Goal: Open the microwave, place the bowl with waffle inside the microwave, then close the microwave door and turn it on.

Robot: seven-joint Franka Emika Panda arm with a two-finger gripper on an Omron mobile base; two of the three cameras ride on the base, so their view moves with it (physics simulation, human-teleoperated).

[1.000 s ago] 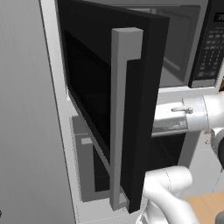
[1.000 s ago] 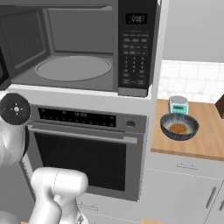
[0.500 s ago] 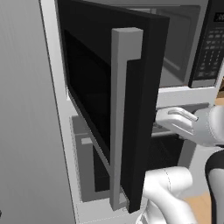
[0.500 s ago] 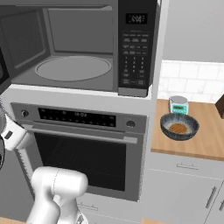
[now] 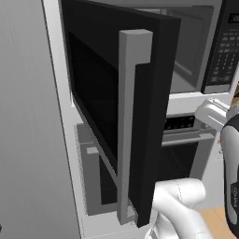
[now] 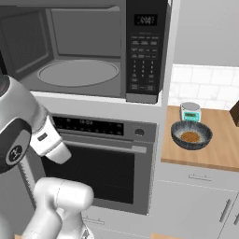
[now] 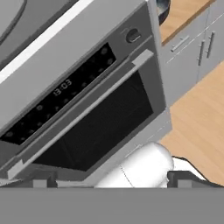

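Since the microwave door (image 5: 116, 116) already hangs swung wide, the step I judge to be in hand is fetching the bowl. From the left base view, the door juts out toward the camera with its grey bar handle (image 5: 130, 126) facing me, and the microwave (image 5: 196, 56) cavity stands open behind it. My arm sits at the right edge, clear of the door; I should swing away rightward and keep off that door edge so it is not knocked partly closed.

From the right base view, the cavity shows its round turntable (image 6: 78, 73), and the keypad panel (image 6: 144, 51) lies to its right. The bowl (image 6: 191, 135) with the waffle (image 6: 190, 137) rests on the wooden counter (image 6: 219, 154) well to the right, below the cavity's level, just in front of a small kitchen scale (image 6: 190, 111). My forearm hangs low at the left, before the oven (image 6: 107, 163). I would come at the bowl from above and take its near rim, staying off the scale, then lift level so the waffle stays put.

From the hand view, my camera looks across the oven's control strip (image 7: 61, 94) and dark window, with the bowl's edge (image 7: 162, 8) peeking at the top. My claw (image 7: 111, 179) shows two tips set wide apart, holding nothing.
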